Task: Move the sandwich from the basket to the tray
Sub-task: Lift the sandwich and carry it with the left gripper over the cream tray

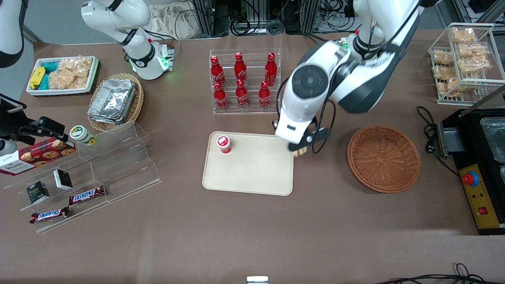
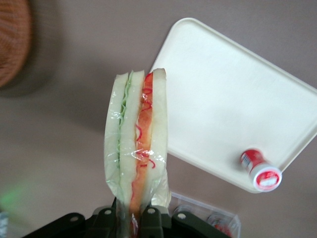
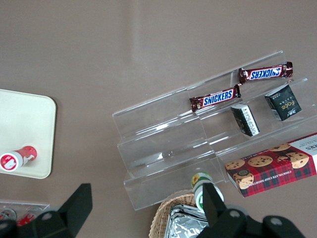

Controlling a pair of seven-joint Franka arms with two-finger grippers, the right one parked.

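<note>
The tray [image 1: 252,173] lies near the middle of the table, with a small red bottle [image 1: 224,144] on it. Above the tray's edge toward the basket [image 1: 383,157], the gripper [image 1: 298,150] is clamped on the sandwich [image 2: 136,144], holding it in the air. The wedge's long axis runs straight out from the fingers [image 2: 151,216], layers edge-on, its free end pointing toward the tray's corner.
</note>
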